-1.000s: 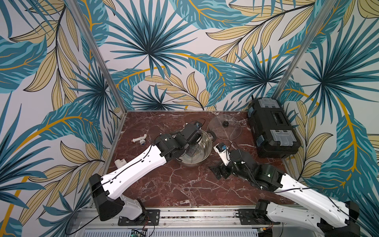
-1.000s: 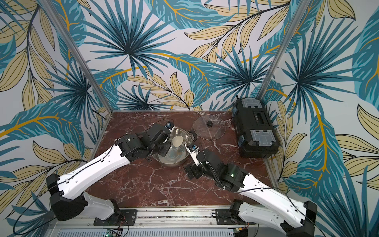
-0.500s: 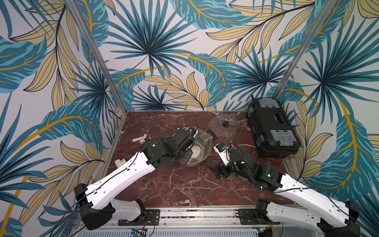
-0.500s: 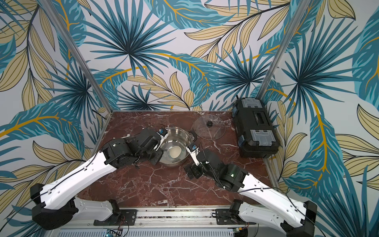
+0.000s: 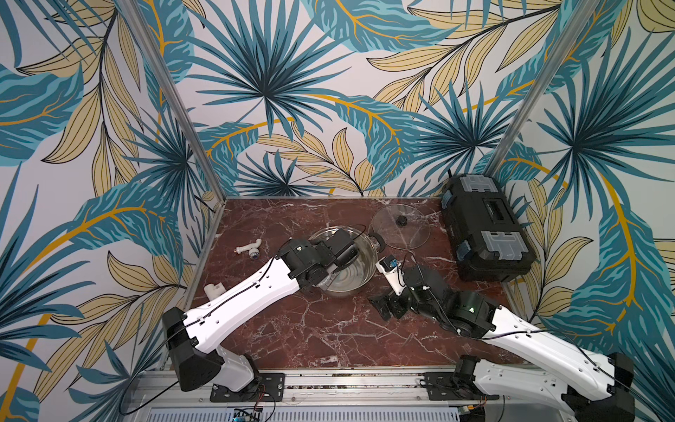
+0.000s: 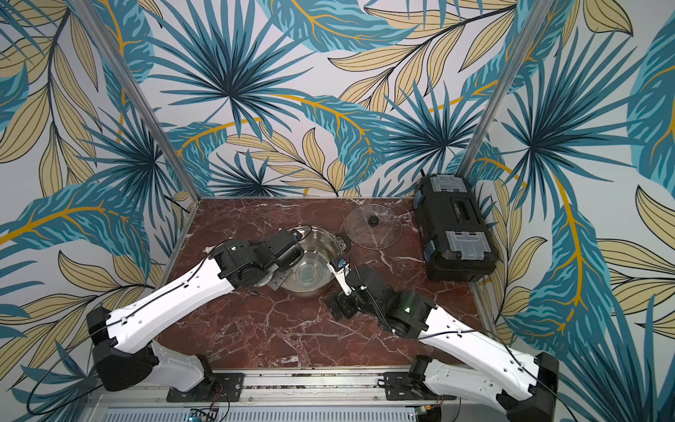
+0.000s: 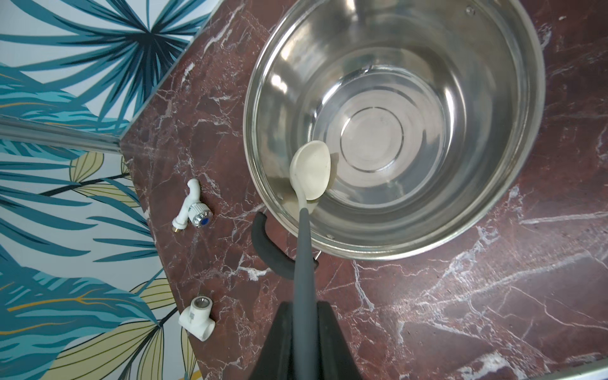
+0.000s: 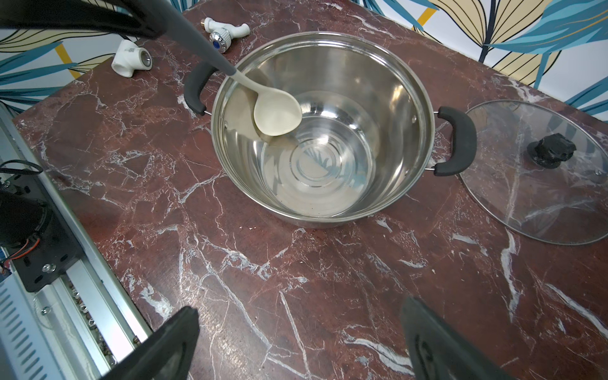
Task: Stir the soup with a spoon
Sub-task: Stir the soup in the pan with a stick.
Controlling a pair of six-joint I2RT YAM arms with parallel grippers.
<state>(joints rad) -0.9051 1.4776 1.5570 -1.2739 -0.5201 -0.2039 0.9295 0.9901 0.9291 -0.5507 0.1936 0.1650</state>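
No text reads clearly; the white tee fitting [image 7: 197, 324] bears an illegible mark.

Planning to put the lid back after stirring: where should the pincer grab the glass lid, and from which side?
The black knob, from straight above. The glass lid lies flat, knob up; its thin rim hugs the surface, so the knob is the only raised part to close on.

Glossy steel pot [image 8: 408, 98], matt spoon [image 8: 278, 113]
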